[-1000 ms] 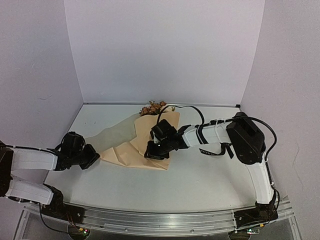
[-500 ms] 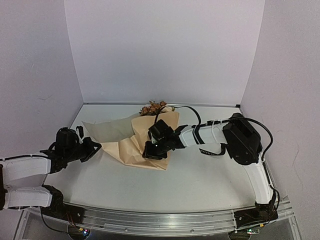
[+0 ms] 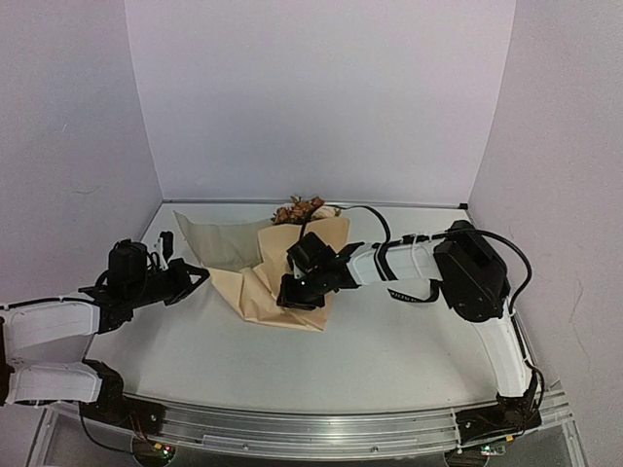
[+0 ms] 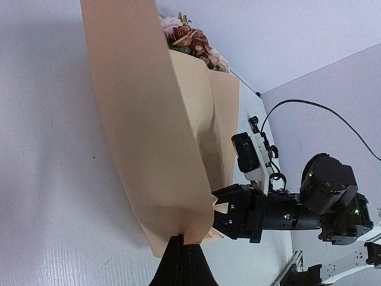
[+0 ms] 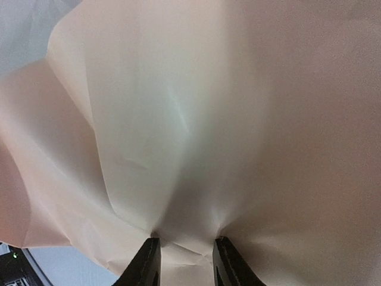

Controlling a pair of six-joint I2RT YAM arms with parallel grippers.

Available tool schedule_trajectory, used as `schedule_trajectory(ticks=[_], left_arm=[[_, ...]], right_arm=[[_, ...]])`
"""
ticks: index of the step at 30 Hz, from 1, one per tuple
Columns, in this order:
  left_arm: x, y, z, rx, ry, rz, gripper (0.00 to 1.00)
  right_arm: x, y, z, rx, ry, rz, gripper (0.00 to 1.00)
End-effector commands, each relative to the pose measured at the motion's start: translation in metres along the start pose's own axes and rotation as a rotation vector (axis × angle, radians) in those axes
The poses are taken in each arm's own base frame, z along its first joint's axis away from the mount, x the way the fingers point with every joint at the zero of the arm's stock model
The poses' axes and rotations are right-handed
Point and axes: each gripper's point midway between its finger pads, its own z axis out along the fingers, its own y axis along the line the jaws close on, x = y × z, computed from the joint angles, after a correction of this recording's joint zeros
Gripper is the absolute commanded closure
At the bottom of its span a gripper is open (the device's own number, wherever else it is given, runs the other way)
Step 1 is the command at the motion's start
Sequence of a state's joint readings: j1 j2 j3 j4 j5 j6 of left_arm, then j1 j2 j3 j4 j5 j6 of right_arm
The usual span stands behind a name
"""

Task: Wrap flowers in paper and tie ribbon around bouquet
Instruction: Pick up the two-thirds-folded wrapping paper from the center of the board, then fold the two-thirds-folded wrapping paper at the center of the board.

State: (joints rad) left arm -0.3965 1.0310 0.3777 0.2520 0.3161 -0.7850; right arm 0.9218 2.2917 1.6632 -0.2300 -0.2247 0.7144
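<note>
The tan-peach paper lies folded round the flowers, whose pink and rusty blooms stick out at its far end. My left gripper is shut on the paper's left edge and holds that flap up off the table; in the left wrist view the paper rises from my shut left gripper toward the flowers. My right gripper clamps the bundle's lower end. In the right wrist view my right gripper has creased paper bunched between its fingers. The black ribbon lies on the table to the right of the bundle.
The white table is walled at the back and on both sides. A metal rail runs along the near edge. The right arm's black cable loops above the bundle's right side.
My left gripper has risen and swung right toward the bundle, lifting the paper's left flap from flat to standing. The right gripper has stayed clamped on the bundle.
</note>
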Motion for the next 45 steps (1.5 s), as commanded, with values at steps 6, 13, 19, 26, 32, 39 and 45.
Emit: schedule_trajectory(ticks=[6,13,19,26,32,39,45], left_arm=[[0.006,0.022,-0.010,-0.083,-0.038,-0.051,1.00],[0.011,0.027,-0.007,-0.083,-0.031,-0.079,1.00],[-0.002,-0.010,-0.005,0.050,-0.017,0.020,1.00],[0.007,-0.057,0.007,0.263,0.108,0.122,1.00],[0.026,-0.059,0.037,0.268,0.240,0.139,1.00],[0.034,-0.058,0.053,0.268,0.292,0.150,1.00],[0.038,-0.060,0.058,0.274,0.321,0.166,1.00]], right_arm=[[-0.021,0.026,-0.004,-0.035,-0.062,-0.036,0.75],[-0.018,0.035,0.014,-0.063,-0.038,-0.038,0.75],[-0.012,0.030,0.030,-0.055,-0.011,-0.024,0.75],[-0.009,0.032,0.036,-0.071,0.006,-0.011,0.76],[-0.023,0.048,0.012,-0.100,-0.033,-0.027,0.76],[-0.046,0.065,-0.037,-0.131,-0.111,-0.037,0.76],[-0.058,0.069,-0.076,-0.140,-0.169,-0.040,0.76]])
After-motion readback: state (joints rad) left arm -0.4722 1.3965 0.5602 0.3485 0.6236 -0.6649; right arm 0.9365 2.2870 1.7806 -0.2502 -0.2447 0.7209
